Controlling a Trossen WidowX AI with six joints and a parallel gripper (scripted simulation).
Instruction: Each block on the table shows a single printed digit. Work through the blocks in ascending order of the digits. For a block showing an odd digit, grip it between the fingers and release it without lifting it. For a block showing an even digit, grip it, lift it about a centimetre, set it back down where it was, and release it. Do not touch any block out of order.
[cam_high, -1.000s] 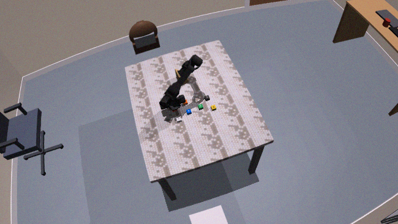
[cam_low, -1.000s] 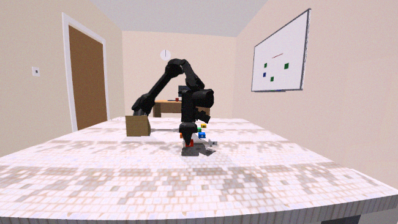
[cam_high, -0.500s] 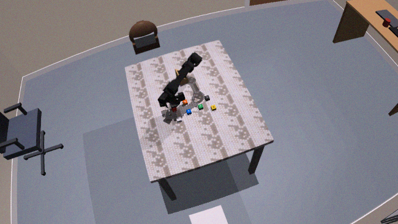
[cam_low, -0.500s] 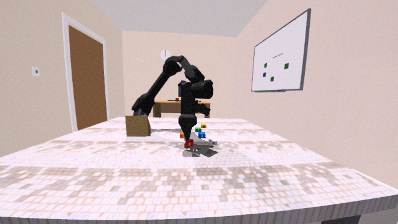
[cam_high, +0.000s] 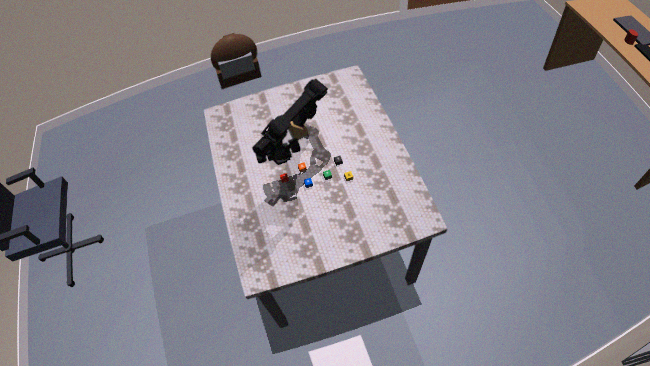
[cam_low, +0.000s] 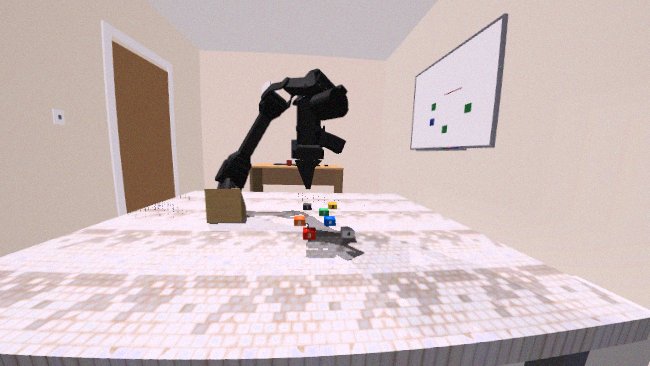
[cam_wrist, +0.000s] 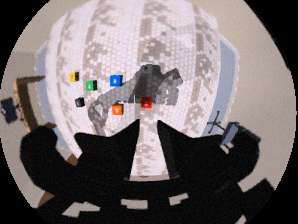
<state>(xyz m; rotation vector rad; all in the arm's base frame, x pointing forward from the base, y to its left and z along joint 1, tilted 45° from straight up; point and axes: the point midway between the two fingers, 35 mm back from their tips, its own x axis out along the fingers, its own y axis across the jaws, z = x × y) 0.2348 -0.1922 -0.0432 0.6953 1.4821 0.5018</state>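
Note:
My gripper is raised high above the table, pointing down, fingers apart with nothing between them. The red block lies just beyond the fingertips in the wrist view; its digit looks like 3. The white block looks like 4 and sits in the arm's shadow. The orange block, blue block, green block, yellow block and black block rest on the table, digits too small to read.
A tan box stands on the patterned table near the arm's base. The arm's shadow falls across the table among the blocks. The orange and blue blocks are near the red one.

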